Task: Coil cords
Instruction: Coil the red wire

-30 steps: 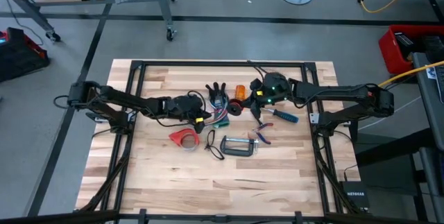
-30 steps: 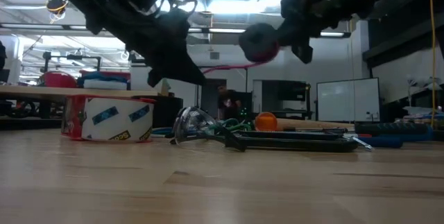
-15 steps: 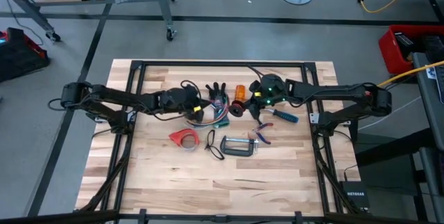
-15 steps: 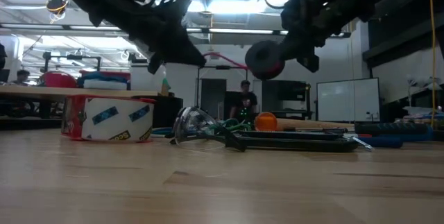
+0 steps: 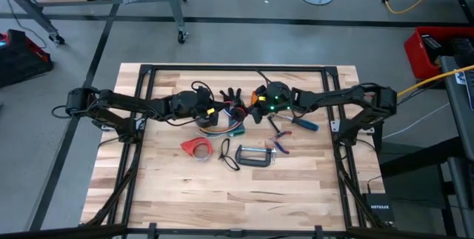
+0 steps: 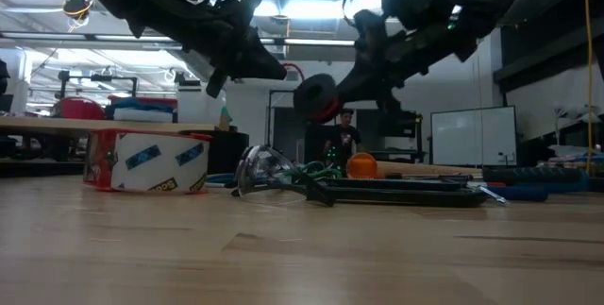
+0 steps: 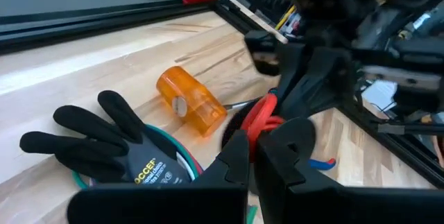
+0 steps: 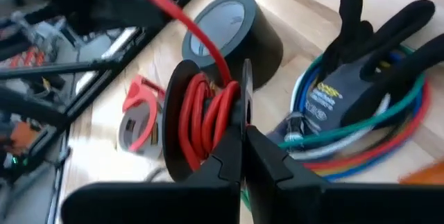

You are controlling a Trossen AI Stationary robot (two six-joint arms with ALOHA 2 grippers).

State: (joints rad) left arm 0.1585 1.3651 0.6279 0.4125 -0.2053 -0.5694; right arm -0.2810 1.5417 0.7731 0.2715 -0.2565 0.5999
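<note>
Right gripper (image 8: 241, 144): shown raised above the worktop's far middle; the fingers are pressed together on a small black spool wound with red cord (image 8: 205, 123), which is held clear of the surface.
Left gripper (image 7: 253, 158): shown raised just beside the right one, on its left; the fingers are closed, with a strand of the red cord seen at their tips. Whether that strand is truly pinched cannot be told.
Red strand: seen running free from the spool toward the left gripper.
Cords (image 5: 231, 124): the bunch of green, blue, red and orange wires is laid on the worktop near the far edge, below and between the two grippers, with a black work glove's fingers (image 7: 90, 137) pointing toward the far edge.
Orange block (image 7: 189, 101): lying just beside the glove.
Black tape roll (image 8: 232, 33): lying flat on the worktop near the bunch.
Red tape dispenser (image 5: 197, 147): placed nearer the worktop's middle, left of the clamp.
Clamp (image 5: 254, 155): laid near the worktop's middle.
Blue-handled tool (image 5: 304, 124): laid to the right of the bunch.
</note>
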